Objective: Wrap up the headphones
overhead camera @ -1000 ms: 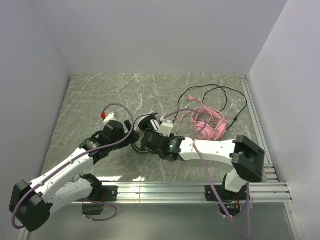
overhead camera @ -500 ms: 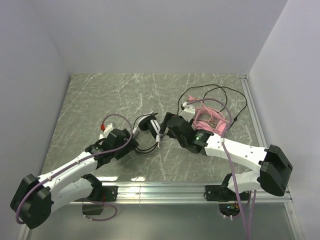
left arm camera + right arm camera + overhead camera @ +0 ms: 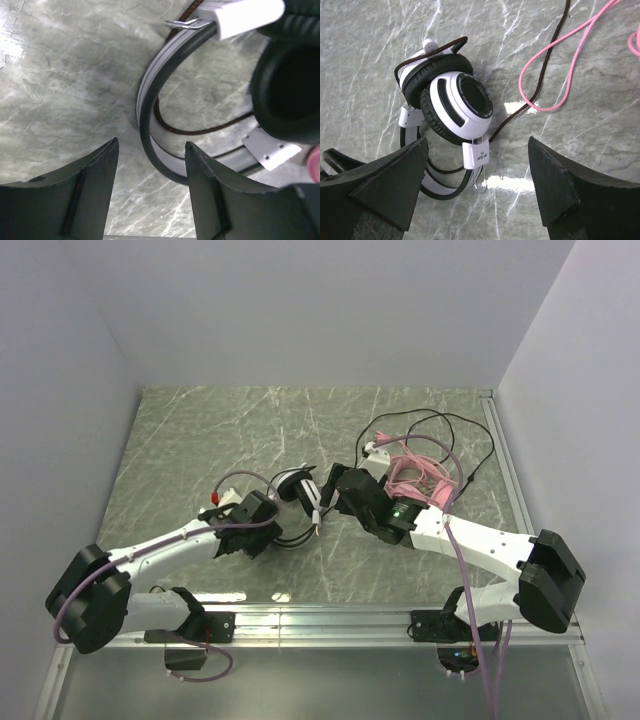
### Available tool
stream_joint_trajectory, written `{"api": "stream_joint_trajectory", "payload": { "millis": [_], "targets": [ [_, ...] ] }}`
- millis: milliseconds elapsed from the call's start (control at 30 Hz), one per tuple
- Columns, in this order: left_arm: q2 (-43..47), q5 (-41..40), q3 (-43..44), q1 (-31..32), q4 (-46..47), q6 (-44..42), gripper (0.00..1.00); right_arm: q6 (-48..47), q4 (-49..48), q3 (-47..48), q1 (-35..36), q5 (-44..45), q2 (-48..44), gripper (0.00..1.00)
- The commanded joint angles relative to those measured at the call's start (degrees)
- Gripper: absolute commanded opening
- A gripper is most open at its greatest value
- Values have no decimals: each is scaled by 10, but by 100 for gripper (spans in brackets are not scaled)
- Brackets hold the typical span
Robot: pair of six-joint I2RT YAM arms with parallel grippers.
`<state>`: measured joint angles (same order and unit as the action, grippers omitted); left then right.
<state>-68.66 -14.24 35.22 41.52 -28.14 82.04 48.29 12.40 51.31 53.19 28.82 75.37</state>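
Black-and-white headphones [image 3: 293, 487] lie on the counter [image 3: 200, 440], between the two pincers. Compared with one second before, the right arm has swung out from above them toward the right, so the top view now shows more of them. The left arm has reached further in, up to the headband [image 3: 144, 105].

The left pincer [image 3: 150, 145] is released. Its jaws stand one on each side of the headband and we see no clench on it; the left finger is clearly apart from the band. The right pincer [image 3: 477, 141] is also released, wide, and hangs over the ear cups with nothing between its jaws.

We find small dark print on the white slider under the upper cup and around the face of this cup, but it is too small to read.

The black cable [image 3: 200, 132] runs through the headband loop, just ahead of the left pincer, and is draped over the cups. Ahead and right of the right pincer, a loop of pink cable [image 3: 540, 107] crosses the black one. The pink headphones [image 3: 405, 480] lie behind the right arm, in a tangle of their cable.
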Motion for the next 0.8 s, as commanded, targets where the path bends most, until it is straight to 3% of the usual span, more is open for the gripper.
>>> {"api": "stream_joint_trajectory", "payload": {
  "millis": [0, 200, 333, 567, 767],
  "targets": [
    [-24, -17, 17, 6, -13, 29, 59, -3, -25, -5, -6, -1, -7, 87],
    [-76, -18, 25, 7, -7, 32, 55, -24, -31, 4, -19, -27, 6, 87],
    [-86, -29, 26, 9, -10, 36, 48, -94, 11, 69, -28, -60, 67, 88],
    [-48, -47, 40, 15, -22, -2, 60, -154, 53, 181, -27, -99, 192, 92],
    [-23, -51, 41, 16, -39, 1, 62, -178, 90, 237, -27, -114, 260, 90]
  ]
}}
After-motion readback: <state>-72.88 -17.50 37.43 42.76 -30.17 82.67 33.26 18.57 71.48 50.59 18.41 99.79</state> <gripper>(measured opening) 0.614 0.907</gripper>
